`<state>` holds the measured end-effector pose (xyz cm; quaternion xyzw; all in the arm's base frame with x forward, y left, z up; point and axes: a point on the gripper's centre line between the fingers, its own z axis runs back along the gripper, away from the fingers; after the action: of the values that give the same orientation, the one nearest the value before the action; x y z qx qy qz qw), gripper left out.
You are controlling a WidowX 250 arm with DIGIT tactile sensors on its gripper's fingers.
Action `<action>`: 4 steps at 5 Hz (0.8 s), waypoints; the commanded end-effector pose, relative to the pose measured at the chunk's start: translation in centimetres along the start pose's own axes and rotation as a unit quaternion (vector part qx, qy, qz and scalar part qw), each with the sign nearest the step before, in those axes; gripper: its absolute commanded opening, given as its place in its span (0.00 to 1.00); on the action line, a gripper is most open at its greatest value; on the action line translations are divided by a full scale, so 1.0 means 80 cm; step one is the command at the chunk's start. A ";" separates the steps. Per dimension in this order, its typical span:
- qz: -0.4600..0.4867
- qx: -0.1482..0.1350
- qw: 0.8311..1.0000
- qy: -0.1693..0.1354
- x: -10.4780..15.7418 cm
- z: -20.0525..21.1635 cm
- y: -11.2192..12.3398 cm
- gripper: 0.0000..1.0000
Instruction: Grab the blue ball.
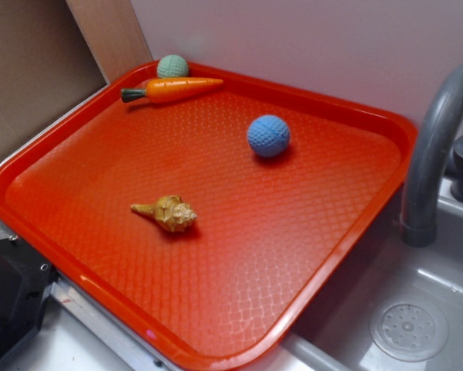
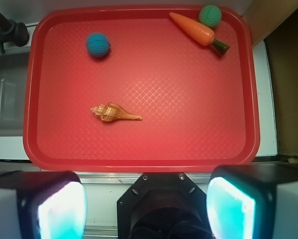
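Seen from the wrist camera and read from left to right, a dark grey curved faucet (image 2: 7, 31) stands over a grey sink basin (image 2: 4, 94) at the left edge, just beside a large red plastic tray with a diamond-patterned floor (image 2: 188, 144). On the tray's far left part rests the medium-blue round ball with a dimpled grid surface (image 2: 98, 44), clear of every other item. Nearer the camera and slightly right of it lies a tan spiral seashell (image 2: 113, 113), its long tip pointing right. In the far right corner an orange toy carrot with a dark green stem (image 2: 197, 31) lies at a slant, and a smaller pale green textured ball (image 2: 209, 16) sits just beside it against the rim. The gripper (image 2: 146, 206) hangs over the tray's near edge, outside the tray, its two fingers (image 2: 59, 209) spread wide apart and holding nothing. The blue ball lies well ahead of the gripper and off to the left, with the seashell roughly between them. In the exterior view the gripper is out of sight, and the blue ball (image 1: 268, 136) sits toward the tray's faucet side.
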<state>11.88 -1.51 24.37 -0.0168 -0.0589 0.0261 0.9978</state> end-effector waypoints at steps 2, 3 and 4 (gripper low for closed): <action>-0.067 -0.022 0.994 -0.079 0.028 -0.059 -0.026 1.00; -0.117 -0.071 0.983 -0.123 0.040 -0.067 -0.039 1.00; -0.117 -0.071 0.983 -0.123 0.040 -0.067 -0.039 1.00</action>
<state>15.35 -4.54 19.03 -0.0767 -0.1766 -0.1036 0.9758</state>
